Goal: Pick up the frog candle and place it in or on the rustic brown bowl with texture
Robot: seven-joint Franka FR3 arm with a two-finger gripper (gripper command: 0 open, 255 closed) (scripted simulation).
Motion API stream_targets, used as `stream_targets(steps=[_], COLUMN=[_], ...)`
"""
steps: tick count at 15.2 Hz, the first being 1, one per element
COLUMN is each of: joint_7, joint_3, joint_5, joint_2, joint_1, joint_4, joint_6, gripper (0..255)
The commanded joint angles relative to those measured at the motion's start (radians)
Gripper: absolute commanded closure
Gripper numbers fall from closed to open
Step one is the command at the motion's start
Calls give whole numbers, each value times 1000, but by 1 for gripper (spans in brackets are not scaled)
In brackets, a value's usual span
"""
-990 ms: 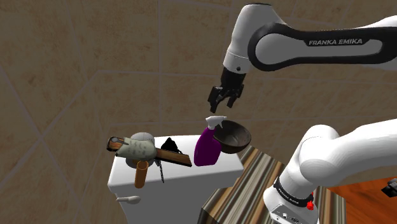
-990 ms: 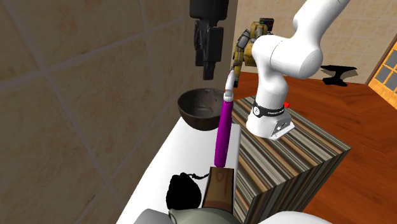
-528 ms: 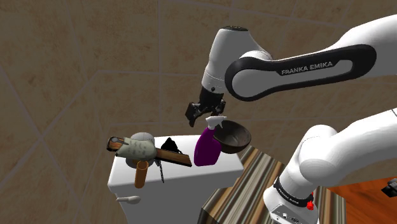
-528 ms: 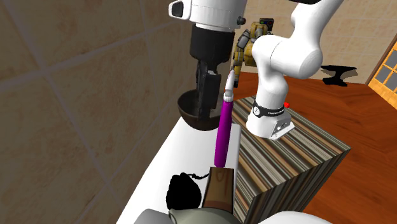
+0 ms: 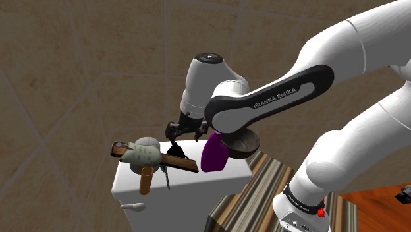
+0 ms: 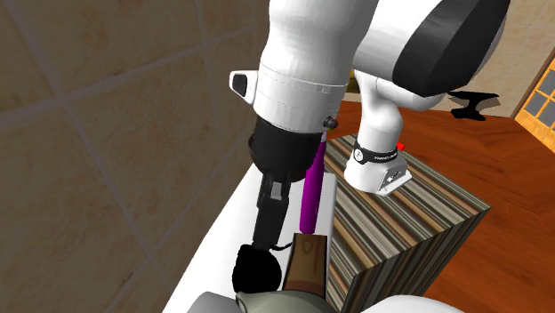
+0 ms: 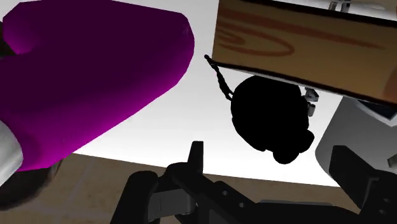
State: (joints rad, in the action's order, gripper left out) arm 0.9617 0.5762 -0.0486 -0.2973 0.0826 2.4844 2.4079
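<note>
The end effector (image 5: 174,134) hovers, fingers apart, close over the black frog candle (image 7: 270,118) (nothing gripped yet). I think this pose is to line up a grasp.

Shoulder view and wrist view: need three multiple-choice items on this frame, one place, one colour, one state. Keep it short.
1. In the shoulder view, where is the frog candle relative to the spray bottle?
A. to its left
B. to its right
C. on top of it

2. What colour is the spray bottle's body?
A. green
B. purple
C. orange

3. What state is the gripper in?
A. shut on the frog candle
B. open, holding nothing
C. shut on the spray bottle

Answers:
1 A: the black candle lies on the white top, left of the bottle.
2 B: the body is drawn purple.
3 B: in the wrist view the fingers stand apart and the candle lies beyond them, untouched.
</note>
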Motion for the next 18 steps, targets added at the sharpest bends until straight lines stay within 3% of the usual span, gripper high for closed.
stream_targets(steps=[1, 9, 17, 18], joint_7=[127, 241, 241, 241], joint_3=[63, 99, 98, 98], joint_5=[82, 226, 226, 226], joint_2=[85, 214, 214, 214], joint_1=[44, 91, 90, 90], joint_4=[-37, -34, -34, -33], joint_6=[51, 157, 157, 157], gripper=[0, 0, 0, 255])
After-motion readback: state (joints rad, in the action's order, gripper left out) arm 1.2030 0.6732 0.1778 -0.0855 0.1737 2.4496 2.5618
